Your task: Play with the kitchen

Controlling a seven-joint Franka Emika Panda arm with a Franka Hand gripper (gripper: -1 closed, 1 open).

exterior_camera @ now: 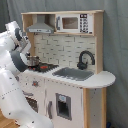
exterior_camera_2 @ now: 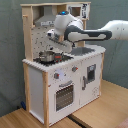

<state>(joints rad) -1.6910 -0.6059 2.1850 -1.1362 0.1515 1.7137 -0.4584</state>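
- While the kitchen (exterior_camera: 70, 75) (exterior_camera_2: 62, 75) stands on a light wooden floor (exterior_camera_2: 107, 112) before a grey curtain (exterior_camera: 116, 45), you see it fill the middle of both exterior views, white below and light wood above.
- On its counter, the black-and-red stovetop (exterior_camera: 47, 66) (exterior_camera_2: 57, 58) lies beside the grey sink (exterior_camera: 74, 73), which has the black faucet (exterior_camera: 85, 59) arching behind it.
- A small metal pot (exterior_camera: 33, 61) (exterior_camera_2: 47, 56) sits on the stovetop.
- Behind the counter you find the dotted backsplash (exterior_camera: 62, 49), with the grey hood (exterior_camera: 41, 28) over the stovetop and a toy microwave (exterior_camera: 74, 23) over the sink.
- Below the counter, the oven door (exterior_camera_2: 64, 95) and the knobs (exterior_camera_2: 57, 76) face the second exterior view.
- Your white arm (exterior_camera_2: 95, 34) reaches in from the front on the stove side, and the gripper (exterior_camera_2: 50, 35) hangs over the stovetop, to the right of the pot in the second exterior view.
- Whether its fingers are parted or closed, you cannot tell from either view.
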